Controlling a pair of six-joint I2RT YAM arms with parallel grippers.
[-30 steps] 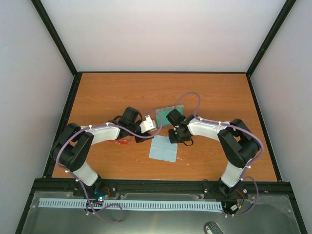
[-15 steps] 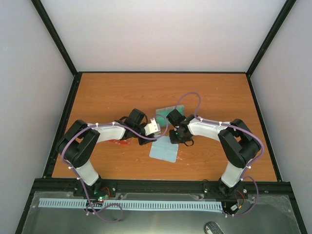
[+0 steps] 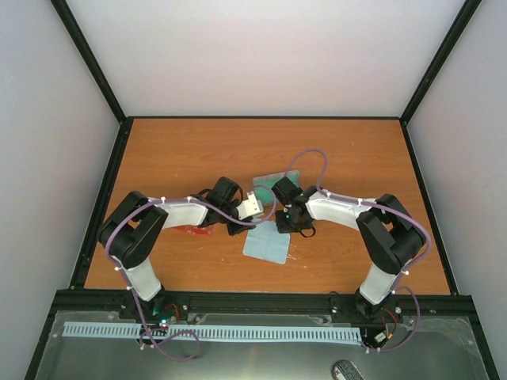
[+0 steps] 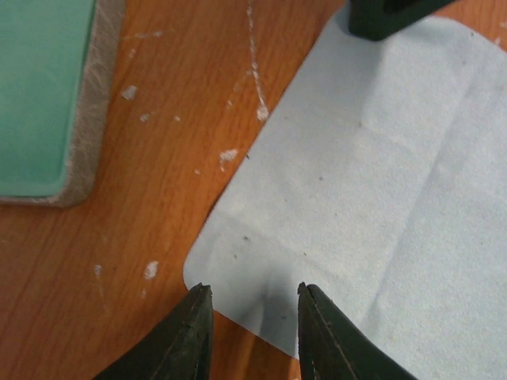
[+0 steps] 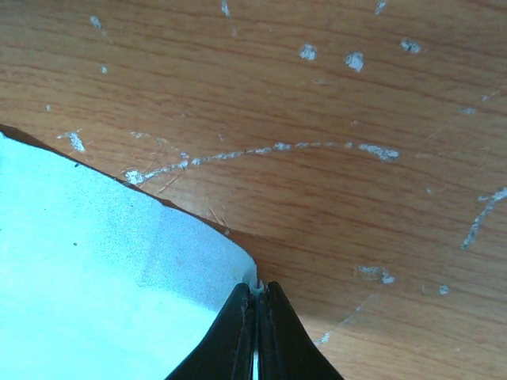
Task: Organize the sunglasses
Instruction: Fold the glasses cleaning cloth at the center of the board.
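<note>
Sunglasses [image 3: 192,230] beside left arm [image 3: 178,212]; left claw [image 4: 253,289] agape above cloth [image 4: 380,198], right claw [image 5: 255,286] tight on its corner

a lab test cell: white wall panels [image 3: 269,55], black frame [image 3: 90,63], scratched wooden table [image 3: 198,150].

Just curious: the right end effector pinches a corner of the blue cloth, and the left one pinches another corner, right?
No: the left wrist view shows the left end effector open over a corner of the blue cloth, pinching nothing. The right end effector does pinch one.
</note>
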